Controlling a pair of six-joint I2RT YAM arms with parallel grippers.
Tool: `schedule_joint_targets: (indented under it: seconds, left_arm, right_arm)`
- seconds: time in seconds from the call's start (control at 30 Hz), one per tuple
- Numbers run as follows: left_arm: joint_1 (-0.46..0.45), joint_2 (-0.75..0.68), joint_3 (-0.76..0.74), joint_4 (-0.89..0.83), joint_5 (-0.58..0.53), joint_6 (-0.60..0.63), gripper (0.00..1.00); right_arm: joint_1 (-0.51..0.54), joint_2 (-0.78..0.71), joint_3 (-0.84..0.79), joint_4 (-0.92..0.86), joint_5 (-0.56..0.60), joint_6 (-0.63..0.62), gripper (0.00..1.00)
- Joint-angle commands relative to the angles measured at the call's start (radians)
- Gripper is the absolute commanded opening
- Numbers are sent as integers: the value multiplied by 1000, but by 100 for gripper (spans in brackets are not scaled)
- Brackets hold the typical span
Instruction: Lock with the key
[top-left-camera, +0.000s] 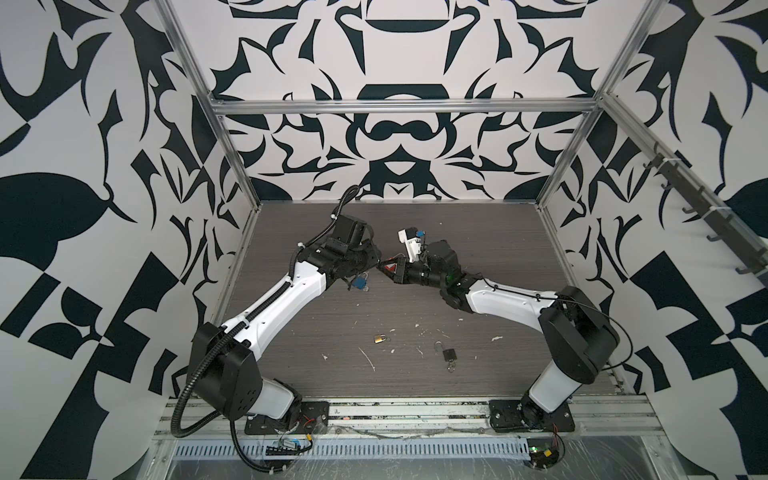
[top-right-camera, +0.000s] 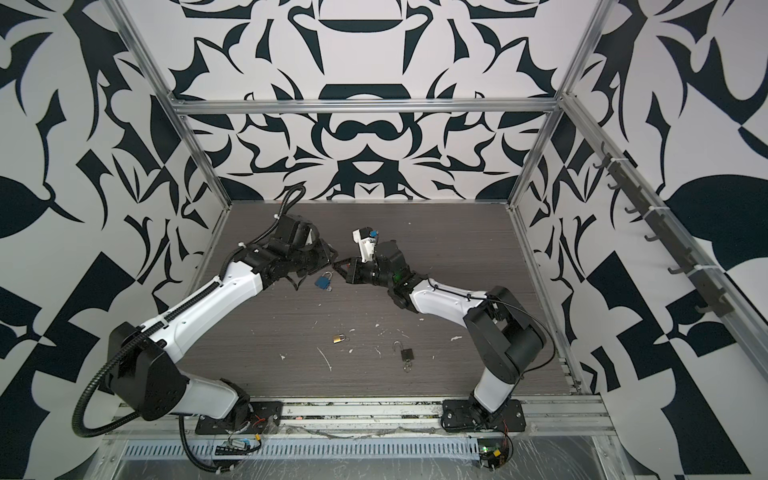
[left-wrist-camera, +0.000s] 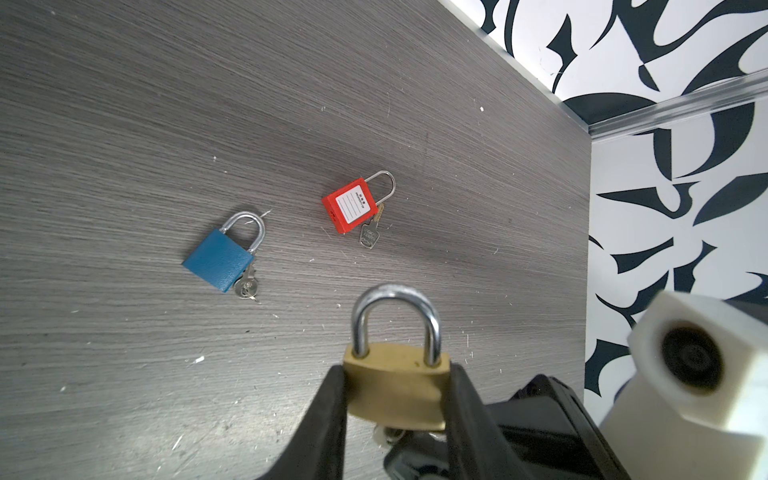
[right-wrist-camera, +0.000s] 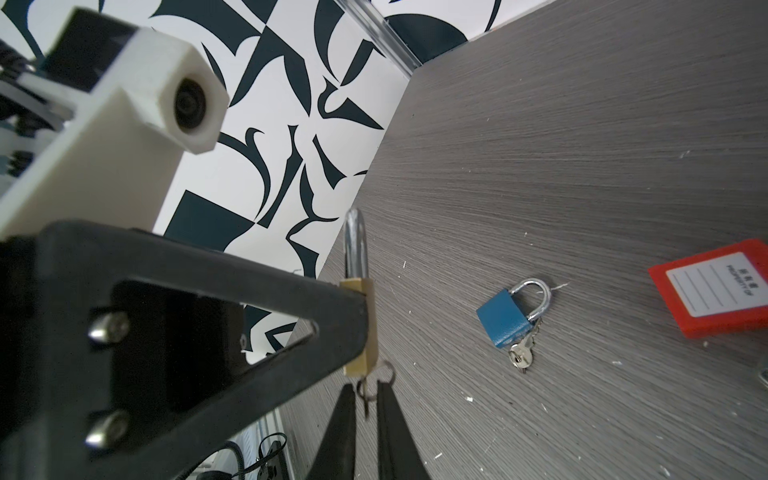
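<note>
Top views, nearest the arm bases: a small brass padlock (top-left-camera: 379, 338) lies on the grey table (top-left-camera: 519, 257), shackle closed. Just to its right lies a black padlock (top-left-camera: 449, 354) with its shackle swung open and a key ring at its base. White flecks are scattered around both.

Mid-table: a blue padlock (left-wrist-camera: 220, 262) lies flat, shackle closed, with its key (left-wrist-camera: 245, 286) beside the body.

Just beyond it, the two arms meet tip to tip above the table. The left gripper (left-wrist-camera: 397, 372) clamps the held brass padlock (left-wrist-camera: 397, 399) by the two narrow sides of its body. The shackle points away from the wrist, with both legs seated in the body. The keyed end faces the right arm.

Right wrist view: the right gripper (right-wrist-camera: 366, 388) stands with its jaws narrow, one finger on each side of the inserted key (right-wrist-camera: 365, 405) that projects from the lock's base. A key ring (right-wrist-camera: 384, 370) hangs beside it. Firm contact with the key cannot be confirmed.

Past the grippers, a red padlock (left-wrist-camera: 347, 203) with a white label lies flat, shackle closed. Its own key (left-wrist-camera: 369, 237) sits at its side.

Farthest back stands the black-and-white patterned wall (top-left-camera: 395, 137).
</note>
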Motion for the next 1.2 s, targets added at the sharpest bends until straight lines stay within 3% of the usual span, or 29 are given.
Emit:
schedule_joint_targets:
  seconds: [0.0, 0.87, 1.17]
  left_arm:
    - [-1, 6, 36, 7, 2, -9, 0]
    - [-1, 6, 31, 8, 14, -11, 0]
    - [-2, 11, 34, 9, 20, -13, 0]
  right_arm:
    - [7, -4, 44, 38, -12, -6, 12]
    - [7, -35, 50, -9, 59, -74, 18]
    - [7, -29, 54, -2, 55, -74, 6]
